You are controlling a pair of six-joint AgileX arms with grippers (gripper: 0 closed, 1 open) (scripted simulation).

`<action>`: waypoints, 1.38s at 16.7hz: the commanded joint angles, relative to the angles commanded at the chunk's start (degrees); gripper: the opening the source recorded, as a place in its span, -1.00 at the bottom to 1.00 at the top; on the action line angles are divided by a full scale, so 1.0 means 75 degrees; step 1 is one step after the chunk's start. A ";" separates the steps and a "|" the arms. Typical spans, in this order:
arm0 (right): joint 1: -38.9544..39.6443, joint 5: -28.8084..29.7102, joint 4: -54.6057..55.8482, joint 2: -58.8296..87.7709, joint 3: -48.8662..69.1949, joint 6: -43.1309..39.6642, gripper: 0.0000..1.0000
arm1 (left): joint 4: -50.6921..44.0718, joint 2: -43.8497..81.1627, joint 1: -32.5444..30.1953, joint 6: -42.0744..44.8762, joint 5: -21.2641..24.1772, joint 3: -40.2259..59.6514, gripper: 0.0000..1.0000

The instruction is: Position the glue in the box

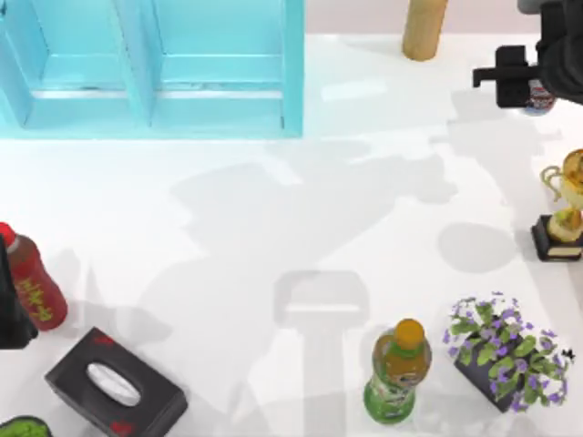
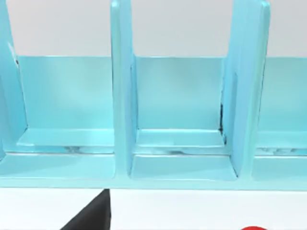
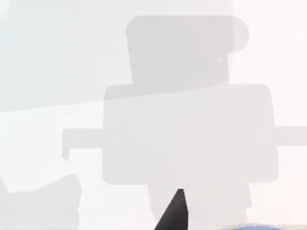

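**Operator:** Report the location and long axis of the glue (image 1: 539,98).

**Technician:** The glue is at the far right of the surface (image 1: 364,228), near the back edge. It sits directly under the right tool (image 1: 533,77), which covers most of it. A small patch of white body with red and blue label is exposed. Its long axis and the direction of its cap cannot be told.

**Operator:** State of both tools?

**Technician:** For the right tool, I cannot tell whether it is open, closed or gripping the glue. The left tool (image 1: 11,314) is at the left edge, just beside the dark red bottle (image 1: 35,282). Its state cannot be told either.

**Operator:** Position of the box?

**Technician:** The light blue box (image 1: 291,82) is at the back left. The top view shows 2 of its compartments, split by an upright divider (image 2: 121,96), and it is well apart from the glue.

**Operator:** Open room?

**Technician:** The middle of the surface between the glue and the box is bare. A wooden cylinder (image 1: 421,27) stands at the back edge between them. A trophy (image 1: 565,214) stands at the right edge. Along the front stand a purple-flowered plant (image 1: 506,355), a green bottle with an orange cap (image 1: 398,369) and a black tissue box (image 1: 114,382).
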 joint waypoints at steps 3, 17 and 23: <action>-0.1367 -0.0752 -0.0291 -0.0955 -0.0800 -0.1146 -1.00 | 0.0000 0.0000 0.0000 0.0000 0.0000 0.0000 1.00; -0.5872 -0.3218 -0.2471 -0.3827 -0.2985 -0.4874 -1.00 | 0.0000 0.0000 0.0000 0.0000 0.0000 0.0000 1.00; -0.5782 -0.3177 -0.2204 -0.3629 -0.3120 -0.4795 -1.00 | 0.0000 0.0000 0.0000 0.0000 0.0000 0.0000 1.00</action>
